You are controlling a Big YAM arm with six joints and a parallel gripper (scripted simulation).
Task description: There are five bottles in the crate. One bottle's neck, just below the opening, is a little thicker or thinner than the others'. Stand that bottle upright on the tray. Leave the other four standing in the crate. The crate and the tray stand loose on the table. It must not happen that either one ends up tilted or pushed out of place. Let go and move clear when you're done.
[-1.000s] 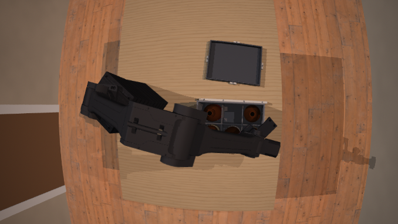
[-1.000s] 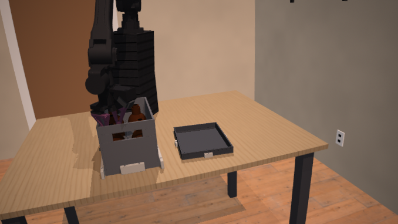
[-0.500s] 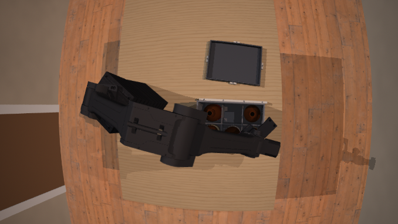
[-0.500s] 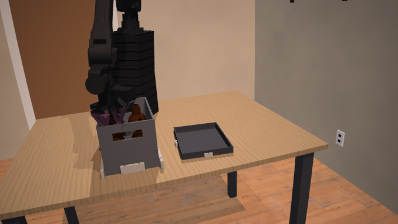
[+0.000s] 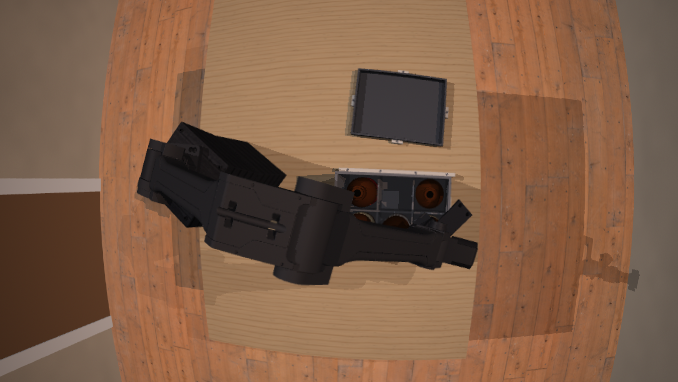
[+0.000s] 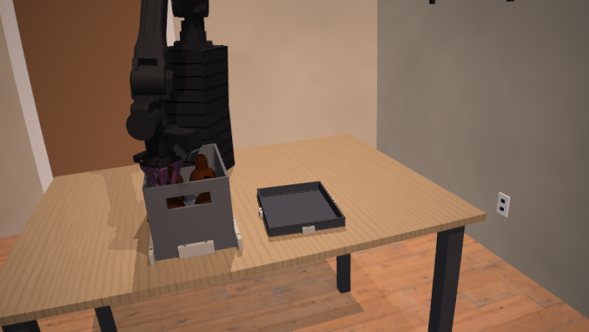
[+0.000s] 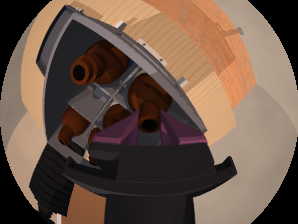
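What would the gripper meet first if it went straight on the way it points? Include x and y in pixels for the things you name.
The gripper [image 7: 149, 124] points down into the crate [image 5: 395, 174] [image 6: 187, 226] [image 7: 55, 50], around a bottle's neck [image 7: 149, 109]. Straight on, its fingers would probably meet that bottle's shoulder first, though the wrist view leaves the depth unclear.

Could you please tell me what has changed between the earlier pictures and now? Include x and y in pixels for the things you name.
The fingers of the hand [image 6: 168, 182] [image 7: 149, 119] have moved inward, towards each other, from a wide spread, and now appear closed on the neck of a corner bottle [image 6: 175, 203] [image 7: 150, 94]. Nothing was visibly let go. The arm [image 5: 390, 245] [image 6: 149, 80], the crate [image 5: 448, 191] [image 6: 191, 230] [image 7: 60, 55] and the tray [image 5: 400, 107] [image 6: 300, 209] [image 7: 54, 37] look unmoved.
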